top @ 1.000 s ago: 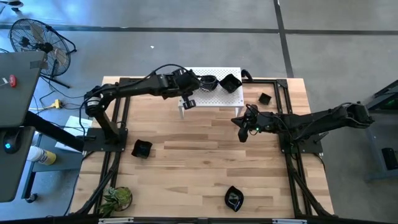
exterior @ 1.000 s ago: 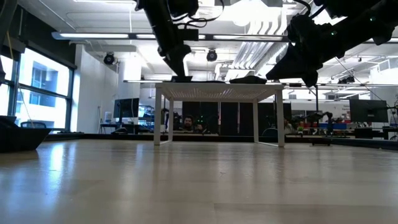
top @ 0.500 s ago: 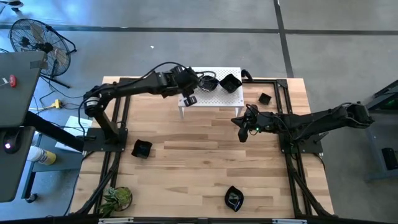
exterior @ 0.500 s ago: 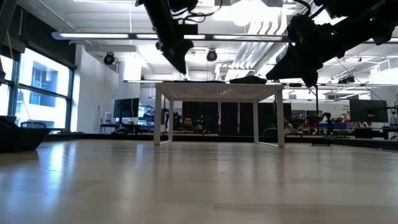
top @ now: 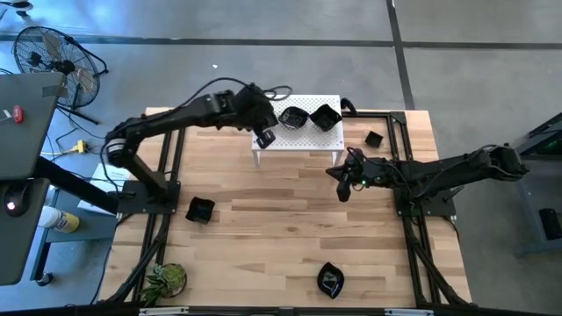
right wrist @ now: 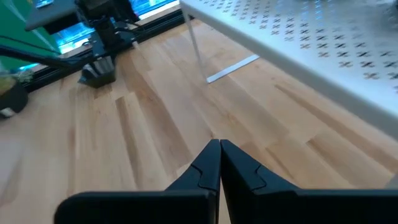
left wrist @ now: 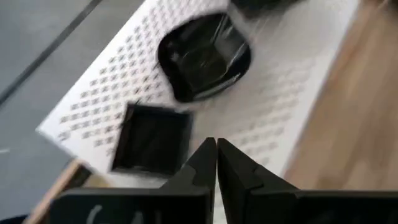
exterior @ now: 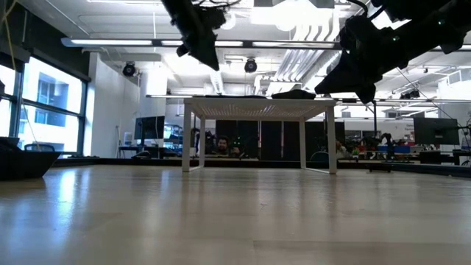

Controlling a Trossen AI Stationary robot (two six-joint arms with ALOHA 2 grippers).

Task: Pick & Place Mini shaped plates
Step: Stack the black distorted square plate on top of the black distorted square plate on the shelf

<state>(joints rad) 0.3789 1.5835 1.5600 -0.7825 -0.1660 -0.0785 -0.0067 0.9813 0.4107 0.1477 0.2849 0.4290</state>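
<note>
With its jaws pressed together on nothing, the left gripper (left wrist: 216,144) hangs just above the white perforated stand (left wrist: 292,81), a square plate (left wrist: 151,138) and a round plate (left wrist: 204,56) just ahead, so a careless low swing could knock either off.

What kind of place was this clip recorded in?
Probably a robotics lab or open workshop floor. The wooden table stands on bare concrete with a floor fan beside it, and the low view shows exposed ceiling pipes, strip lights and rows of monitors behind.
</note>
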